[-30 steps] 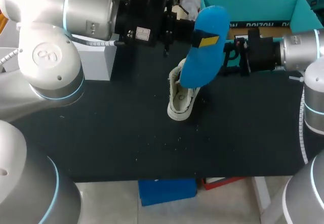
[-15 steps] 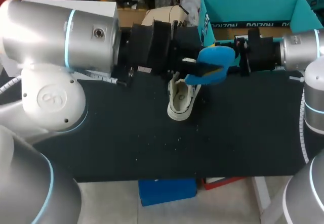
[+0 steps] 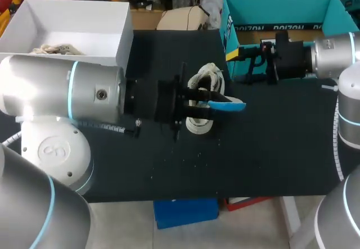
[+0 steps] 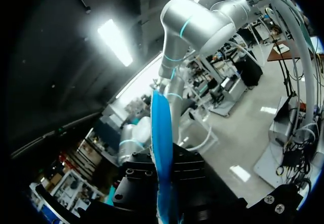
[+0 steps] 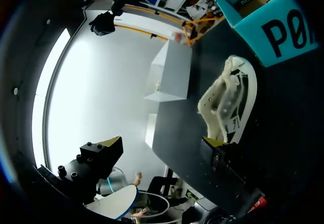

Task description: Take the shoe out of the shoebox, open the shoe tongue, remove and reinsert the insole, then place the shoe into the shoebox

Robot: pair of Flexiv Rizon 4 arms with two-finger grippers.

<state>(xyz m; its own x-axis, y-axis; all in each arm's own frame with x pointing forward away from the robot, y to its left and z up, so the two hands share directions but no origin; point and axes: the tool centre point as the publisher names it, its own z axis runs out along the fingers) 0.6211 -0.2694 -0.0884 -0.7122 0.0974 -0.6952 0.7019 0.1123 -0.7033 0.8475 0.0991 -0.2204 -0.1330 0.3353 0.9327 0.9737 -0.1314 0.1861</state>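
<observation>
Clamping the light, floppy insole near one end, seemingly, with left gripper; holding right gripper spread wide, empty.

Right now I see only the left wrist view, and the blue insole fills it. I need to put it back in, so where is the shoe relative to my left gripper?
Observer: In the head view the left gripper, shut on the insole, hangs across the white shoe, which stands on the black table.
Operator: Is the right gripper steadying the shoe?
Observer: No. The right gripper is open; the shoe lies ahead of it, not gripped between its fingers.
Operator: And the shoebox?
Observer: The teal shoebox sits open at the table's far side, beyond the shoe, on the right arm's side.
</observation>
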